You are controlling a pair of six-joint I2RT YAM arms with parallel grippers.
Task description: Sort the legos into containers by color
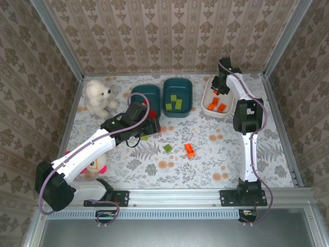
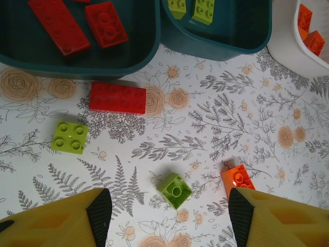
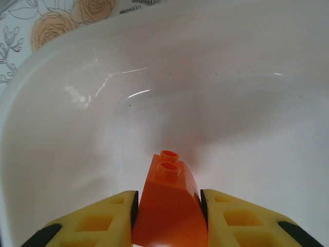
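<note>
Legos point(image 2: 117, 97) look light, hard, slick: pinch flat sides, as your right pincer point(image 3: 168, 205) grips the orange brick point(image 3: 165, 180); left pincer point(image 2: 169, 208) wide.

On my screens the table cover point(image 2: 216, 118) is white, printed with grey ferns and orange roses; the walls point(image 1: 169, 36) are beige damask. The dark teal tub point(image 2: 77, 62) has red bricks point(image 2: 105, 23), the other teal tub point(image 2: 221, 43) light green bricks point(image 2: 204, 10), the white tub point(image 2: 288, 51) orange bricks point(image 2: 304, 18). Loose on the cover I see a long red brick point(image 2: 117, 98), a lime brick point(image 2: 69, 137), a darker green brick point(image 2: 175, 189) and an orange brick point(image 2: 237, 179). My right gripper point(image 3: 168, 200) has yellow, black-padded fingers point(image 3: 97, 221) clasping a held orange brick point(image 3: 167, 180). The bear point(image 1: 97, 96) is white.
</note>
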